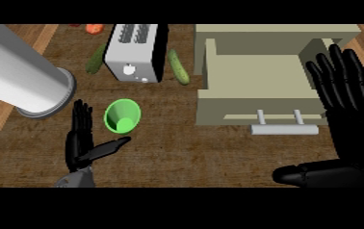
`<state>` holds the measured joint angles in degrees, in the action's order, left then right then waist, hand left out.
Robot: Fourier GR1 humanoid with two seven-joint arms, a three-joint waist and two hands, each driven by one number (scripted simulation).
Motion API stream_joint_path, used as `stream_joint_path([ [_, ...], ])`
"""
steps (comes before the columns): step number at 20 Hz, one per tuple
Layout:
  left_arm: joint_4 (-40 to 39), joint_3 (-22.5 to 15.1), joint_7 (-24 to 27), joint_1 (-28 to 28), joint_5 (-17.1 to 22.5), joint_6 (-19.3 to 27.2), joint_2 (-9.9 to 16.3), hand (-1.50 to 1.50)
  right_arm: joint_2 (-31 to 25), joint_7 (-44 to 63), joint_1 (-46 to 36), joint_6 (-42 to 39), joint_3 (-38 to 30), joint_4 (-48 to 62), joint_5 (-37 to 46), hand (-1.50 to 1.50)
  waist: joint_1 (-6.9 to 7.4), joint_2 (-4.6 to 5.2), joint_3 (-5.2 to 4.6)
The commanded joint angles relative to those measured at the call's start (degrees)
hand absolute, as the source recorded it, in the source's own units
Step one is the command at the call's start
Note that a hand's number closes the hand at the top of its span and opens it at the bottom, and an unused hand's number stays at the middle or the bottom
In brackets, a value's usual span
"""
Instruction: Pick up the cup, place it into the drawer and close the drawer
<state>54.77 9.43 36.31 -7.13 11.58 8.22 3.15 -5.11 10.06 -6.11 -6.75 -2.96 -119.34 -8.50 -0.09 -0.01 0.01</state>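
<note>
Black against the wooden counter (213,156), my left hand (80,144) stood nearest me, fingers straight and thumb spread toward the green cup (122,116) — just beside it, holding nothing. My right hand (340,103) was likewise spread flat at the right edge, over the corner of the open drawer (256,86), whose handle (284,129) faced me. The cup sat on the counter, well left of the drawer. I judged the pickup not yet made — next, curling round the cup. Farther back stood a toaster (135,52) between two cucumbers (177,67), with a steel cylinder (32,79) at far left.
</note>
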Motion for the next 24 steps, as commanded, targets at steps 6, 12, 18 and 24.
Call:
stream_joint_path([
  [6, -12.6, 2.02, 8.12, -5.04, 0.62, -2.32, 0.76, -1.5, -0.08, -2.1, -0.11, -1.29, -0.83, 2.02, -0.51, -1.5, -0.06, 0.04, -0.02],
  [12, -17.73, 2.04, 10.6, -9.36, 0.71, -3.39, 0.35, -1.5, -0.62, 0.09, 2.09, -2.24, -1.52, -1.51, -3.03, -1.5, -0.18, 0.02, -0.02],
  [18, -25.44, 4.79, 14.72, -12.3, 3.7, -8.45, 1.0, -1.5, 2.31, 1.9, 0.13, 1.76, 4.23, -1.4, 3.3, -1.5, -0.21, 0.08, -0.05],
  [24, -30.51, 6.19, 15.74, -15.81, 5.32, -13.53, 3.38, -1.5, -0.67, 2.48, -1.2, -0.63, -0.96, -1.08, -1.72, -1.5, -0.35, 0.12, -0.05],
])
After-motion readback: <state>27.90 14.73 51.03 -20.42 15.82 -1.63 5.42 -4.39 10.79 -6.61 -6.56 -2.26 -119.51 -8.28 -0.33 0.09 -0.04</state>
